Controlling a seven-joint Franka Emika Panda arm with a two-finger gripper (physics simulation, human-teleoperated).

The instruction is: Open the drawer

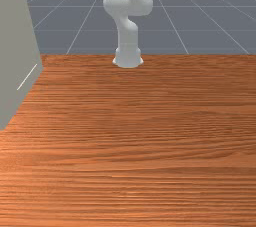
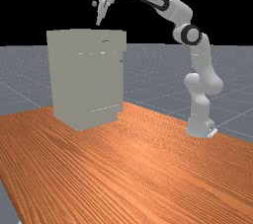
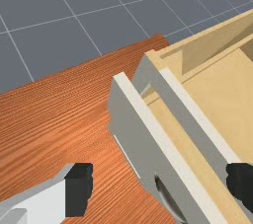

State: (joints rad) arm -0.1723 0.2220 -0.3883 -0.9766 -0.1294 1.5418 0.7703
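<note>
The gripper (image 2: 100,19) is above the grey cabinet (image 2: 86,80) in the far view, fingers pointing down and clear of its top. In the wrist view, the gripper (image 3: 159,188) has its fingers wide apart and is open. A grey drawer front (image 3: 148,141) shows between them, with a dark curved handle (image 3: 168,198) on its outer face. Behind that front lies a strip of pale wood, then a second grey panel (image 3: 197,114) and a pale wooden interior (image 3: 220,87). I cannot tell whether either finger touches the cabinet.
The cabinet's side (image 1: 17,51) rises at the front view's left edge. The arm's base (image 1: 128,58) stands at the table's far edge in that view. Orange-brown tabletop (image 2: 143,168) extends around the cabinet and toward the base in the far view.
</note>
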